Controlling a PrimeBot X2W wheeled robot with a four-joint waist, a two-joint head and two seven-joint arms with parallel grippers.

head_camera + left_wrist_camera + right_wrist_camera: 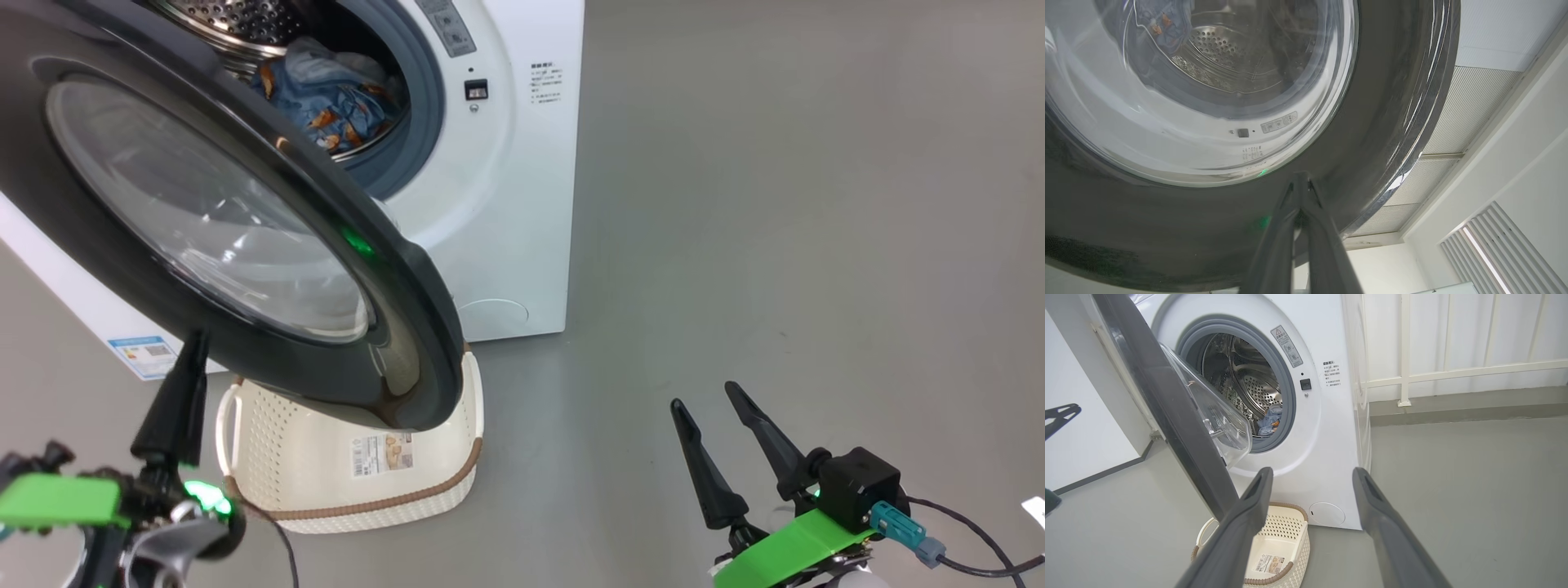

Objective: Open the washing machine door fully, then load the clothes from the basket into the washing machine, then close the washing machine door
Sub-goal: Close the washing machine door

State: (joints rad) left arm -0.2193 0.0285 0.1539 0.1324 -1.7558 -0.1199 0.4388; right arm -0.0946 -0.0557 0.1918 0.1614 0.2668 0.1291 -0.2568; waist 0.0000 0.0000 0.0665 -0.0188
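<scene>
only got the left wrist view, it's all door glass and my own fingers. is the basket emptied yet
observer: Yes. The basket sits on the floor with nothing in it but the label sticker on its bottom.
operator: ok how far from shut is it
observer: Far. In the right wrist view the washing machine door stands well out from the opening, its glass bowl clear of the grey gasket.
operator: and my other arm
observer: The right gripper is open and holds nothing. It is well above the floor, off to the right of the washing machine and apart from it.
</scene>
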